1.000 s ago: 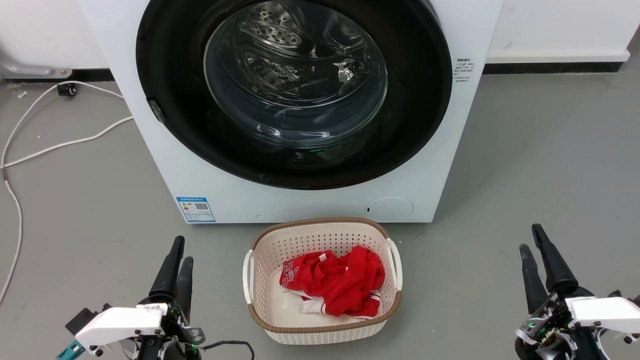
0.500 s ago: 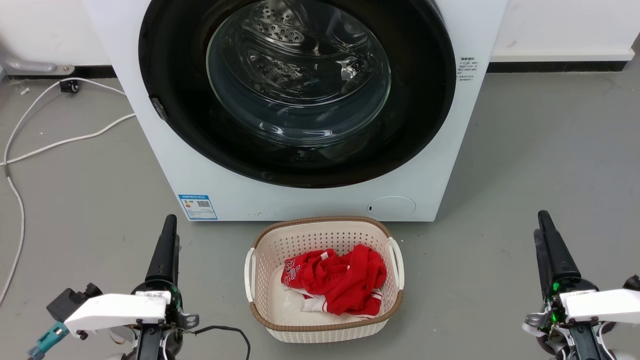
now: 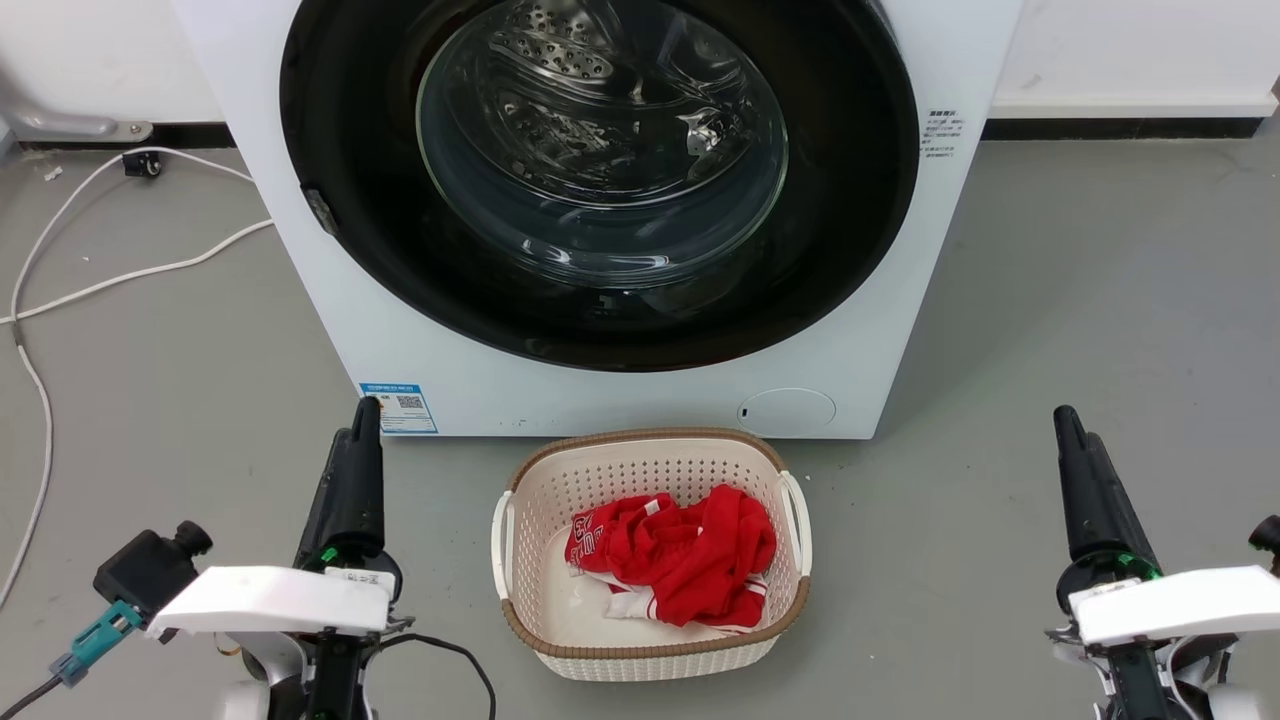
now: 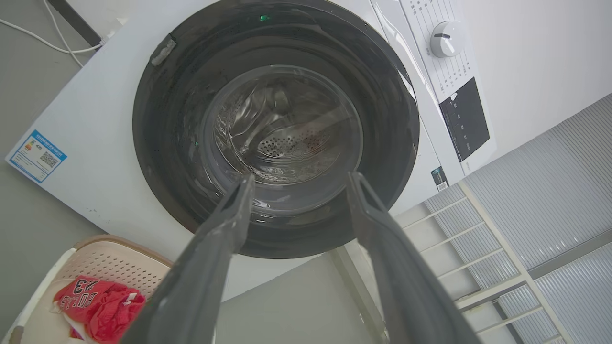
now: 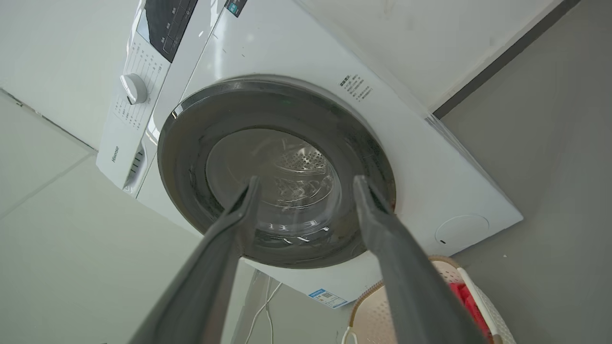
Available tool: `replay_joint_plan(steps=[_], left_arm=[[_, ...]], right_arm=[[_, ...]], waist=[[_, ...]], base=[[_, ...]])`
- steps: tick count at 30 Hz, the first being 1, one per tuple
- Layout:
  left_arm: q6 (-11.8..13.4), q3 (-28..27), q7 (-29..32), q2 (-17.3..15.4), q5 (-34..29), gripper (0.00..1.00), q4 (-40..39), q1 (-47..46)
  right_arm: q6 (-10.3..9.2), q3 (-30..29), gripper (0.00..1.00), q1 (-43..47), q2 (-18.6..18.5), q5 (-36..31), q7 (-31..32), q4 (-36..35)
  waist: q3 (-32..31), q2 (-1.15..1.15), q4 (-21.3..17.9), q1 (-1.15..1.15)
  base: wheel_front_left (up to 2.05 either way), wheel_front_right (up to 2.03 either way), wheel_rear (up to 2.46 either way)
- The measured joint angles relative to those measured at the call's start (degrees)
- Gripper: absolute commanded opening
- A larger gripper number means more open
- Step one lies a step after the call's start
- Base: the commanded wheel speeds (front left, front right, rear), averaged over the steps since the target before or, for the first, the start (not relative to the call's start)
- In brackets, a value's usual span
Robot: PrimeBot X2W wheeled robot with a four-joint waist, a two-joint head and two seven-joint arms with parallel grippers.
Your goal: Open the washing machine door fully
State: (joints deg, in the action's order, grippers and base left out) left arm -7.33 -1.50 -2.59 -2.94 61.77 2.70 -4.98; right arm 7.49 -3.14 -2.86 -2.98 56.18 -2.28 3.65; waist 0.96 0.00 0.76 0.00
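Note:
The washing machine is a white box straight ahead. Its washing machine door, a glossy black round with a clear glass bowl, lies flat against the front and looks shut. A small grey latch sits on the door's left edge. My left gripper hovers low at the left, near the blue sticker, touching nothing. My right gripper hovers over the floor at the right. In the wrist views the left gripper and right gripper point at the door, open and empty.
A beige laundry basket with red clothing stands on the grey floor just before the machine, between my arms. White cables trail over the floor at the left. A white wall with a dark baseboard runs behind.
Both grippers have rolled so their fingers now line up edge-on in the head view, and have reached a little farther toward the machine. The head camera has shifted slightly. The door has not moved.

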Motion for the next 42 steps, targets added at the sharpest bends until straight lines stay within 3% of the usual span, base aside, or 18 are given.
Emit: replay_joint_plan(steps=[3, 4, 13, 42], left_arm=[[0.00, 0.80, -0.60, -0.01, -4.37, 1.00, -0.29, 0.01], [0.00, 1.62, -1.15, 0.02, -8.37, 1.00, -0.47, 0.05], [0.78, 3.66, -2.74, 0.00, -19.13, 1.00, -0.78, 0.35], [4.53, 7.15, -7.23, -0.05, -38.31, 1.00, 0.54, 0.95]], right_arm=[[0.00, 0.24, 1.00, 0.48, 0.00, -4.77, -0.74, -0.35], [0.00, 0.43, 1.00, 0.84, 0.00, -9.17, -1.24, -0.45], [0.00, 0.34, 1.00, 1.79, 0.01, -17.88, -2.69, -0.67], [0.00, 1.68, 1.00, 2.21, 0.01, -37.50, -5.64, -2.56]], waist=[[0.02, 0.00, 0.01, 0.00], [0.02, 0.00, 0.06, 0.00], [-0.06, 0.00, 0.34, 0.00], [0.65, 0.00, 0.85, 0.00]], base=[[0.00, 0.00, 0.00], [0.00, 0.00, 0.00], [0.00, 0.00, 0.00], [0.00, 0.00, 0.00]])
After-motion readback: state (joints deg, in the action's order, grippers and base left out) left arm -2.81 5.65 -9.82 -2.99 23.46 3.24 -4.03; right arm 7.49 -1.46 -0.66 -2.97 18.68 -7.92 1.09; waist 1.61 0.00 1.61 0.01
